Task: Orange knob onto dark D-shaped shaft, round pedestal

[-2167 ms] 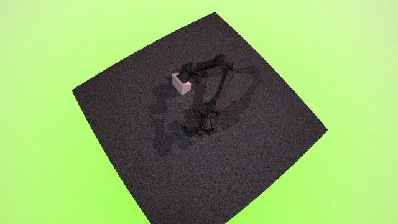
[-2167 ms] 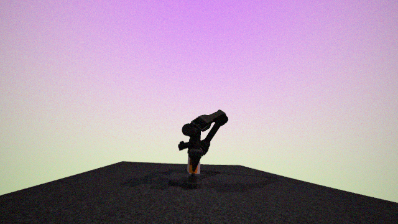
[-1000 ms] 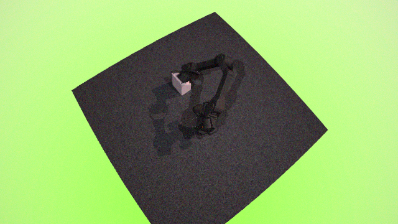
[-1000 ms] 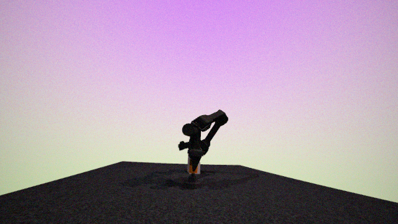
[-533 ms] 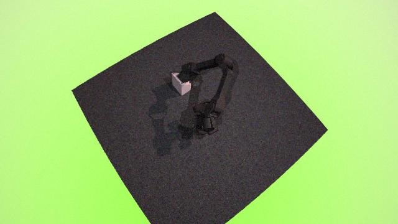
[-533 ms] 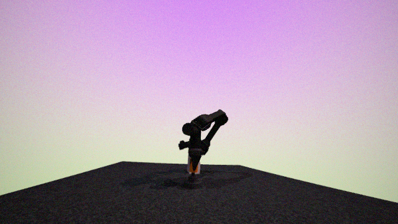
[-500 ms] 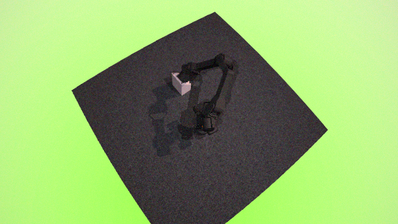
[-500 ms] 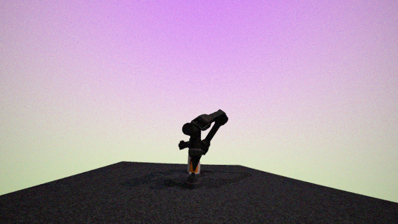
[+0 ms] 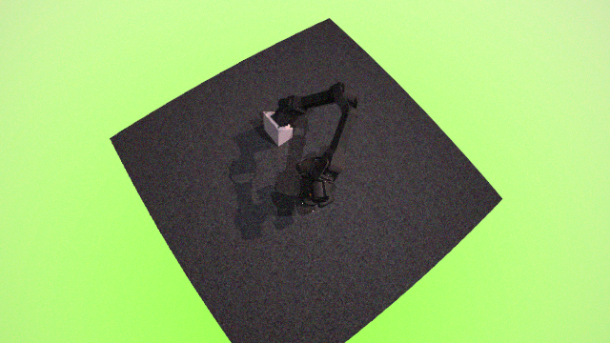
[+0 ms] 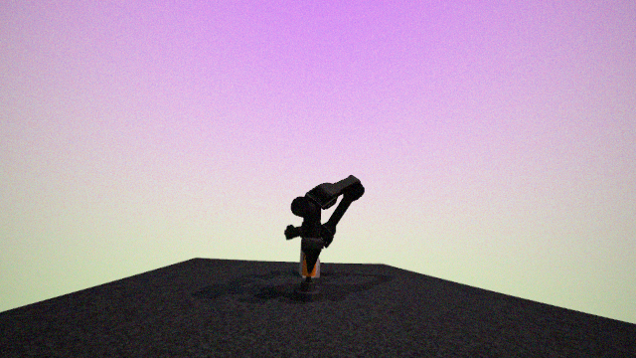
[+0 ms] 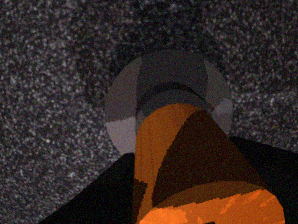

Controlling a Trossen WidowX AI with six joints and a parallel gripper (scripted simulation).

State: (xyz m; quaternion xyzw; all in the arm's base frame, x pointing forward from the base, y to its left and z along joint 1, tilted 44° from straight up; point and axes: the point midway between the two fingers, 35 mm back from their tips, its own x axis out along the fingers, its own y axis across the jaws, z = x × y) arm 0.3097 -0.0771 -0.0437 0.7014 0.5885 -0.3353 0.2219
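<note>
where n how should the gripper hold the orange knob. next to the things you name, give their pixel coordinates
Best gripped by its sides (image 10: 307,267) (image 11: 150,145), coming from above with one finger on each flank, as the gripper (image 10: 310,272) does: it looks upright and roughly round, its underside facing the pedestal (image 10: 309,293) (image 11: 120,100).

No text, label, brand, number or sign can be read in any view (the pictures are dark and grainy).
</note>
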